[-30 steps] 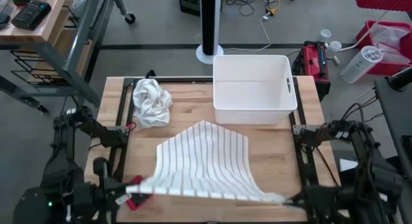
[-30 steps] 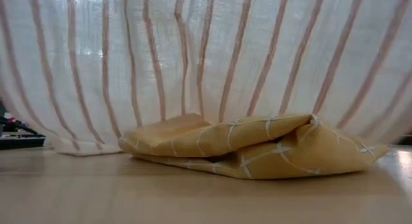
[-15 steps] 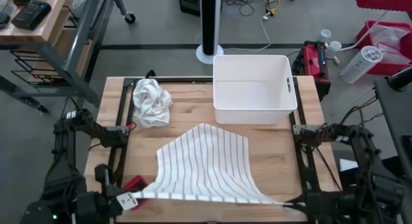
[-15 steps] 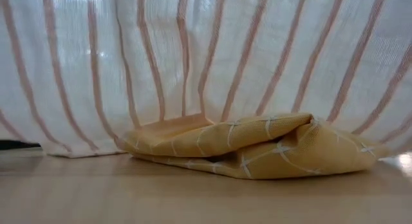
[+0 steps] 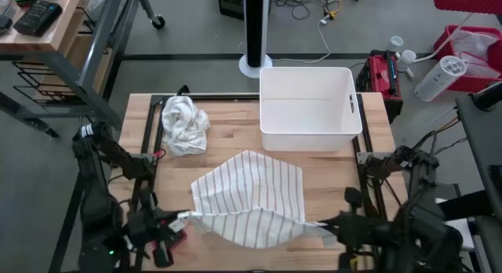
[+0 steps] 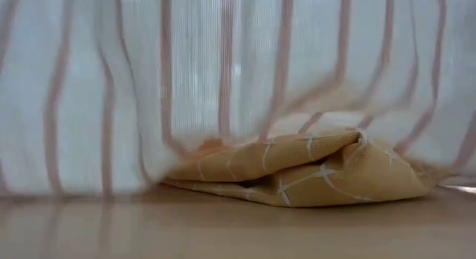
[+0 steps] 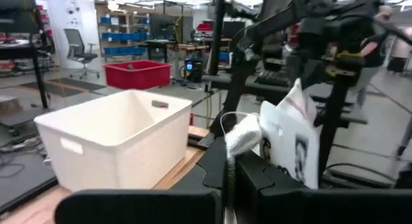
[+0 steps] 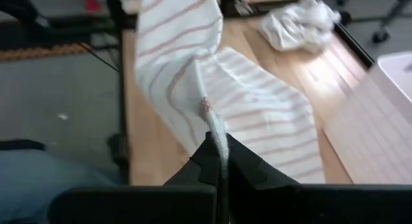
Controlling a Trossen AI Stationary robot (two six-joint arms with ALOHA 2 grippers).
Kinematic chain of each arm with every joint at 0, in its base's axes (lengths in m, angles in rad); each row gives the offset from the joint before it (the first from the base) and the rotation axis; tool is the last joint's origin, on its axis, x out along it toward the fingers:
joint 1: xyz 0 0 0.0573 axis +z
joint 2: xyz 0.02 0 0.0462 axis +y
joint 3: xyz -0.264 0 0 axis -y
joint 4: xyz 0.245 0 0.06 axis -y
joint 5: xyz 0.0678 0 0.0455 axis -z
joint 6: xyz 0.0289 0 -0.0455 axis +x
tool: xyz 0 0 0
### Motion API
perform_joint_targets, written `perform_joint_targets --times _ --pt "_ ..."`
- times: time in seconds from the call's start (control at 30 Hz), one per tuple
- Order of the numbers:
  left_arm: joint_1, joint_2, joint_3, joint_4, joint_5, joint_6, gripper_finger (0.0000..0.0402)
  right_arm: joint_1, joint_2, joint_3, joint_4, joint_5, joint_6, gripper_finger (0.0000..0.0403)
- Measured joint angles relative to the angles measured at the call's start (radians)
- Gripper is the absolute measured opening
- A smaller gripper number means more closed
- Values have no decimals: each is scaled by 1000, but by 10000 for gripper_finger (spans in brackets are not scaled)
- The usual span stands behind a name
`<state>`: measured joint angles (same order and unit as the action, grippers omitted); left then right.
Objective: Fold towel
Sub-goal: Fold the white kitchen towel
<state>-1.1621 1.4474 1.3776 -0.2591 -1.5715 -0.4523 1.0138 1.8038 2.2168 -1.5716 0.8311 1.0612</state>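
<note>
step: first fold, near edge lifted | left end effector [image 5: 182,221] clenched on striped towel [image 5: 251,196] corner | right end effector [image 5: 328,224] clenched on opposite corner | towel spans between them, far end on bench [image 5: 329,175] | next: carry edge toward white bin [image 5: 309,108], lay down aligned

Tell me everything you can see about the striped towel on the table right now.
The striped towel is thin white cloth with narrow reddish stripes, sheer enough in the low view to let light through. Its near edge is lifted and stretched between the left end effector and the right end effector, each shut on a corner. The far part lies on the wooden table, peaking toward the white bin. In the low view it drapes behind a folded yellow cloth.
</note>
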Motion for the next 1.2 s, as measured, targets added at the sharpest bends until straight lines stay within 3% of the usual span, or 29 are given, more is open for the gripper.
perform_joint_targets --times 0.4,0.77,0.97,1.13,1.2 --pt "61 -235 -425 6 9 -415 0 -147 -91 -405 -1 -76 133 0" --pt "289 -376 -781 1 316 -751 0 -336 -247 -717 3 -76 58 0" --pt "330 -458 -866 -31 334 -784 0 -427 -256 -844 87 -81 -60 0" --pt "343 -550 -874 -233 340 -903 0 -510 -254 -943 220 -84 -182 0" --pt "359 -580 -876 -321 389 -966 0 -546 -251 -978 285 -96 -242 0"
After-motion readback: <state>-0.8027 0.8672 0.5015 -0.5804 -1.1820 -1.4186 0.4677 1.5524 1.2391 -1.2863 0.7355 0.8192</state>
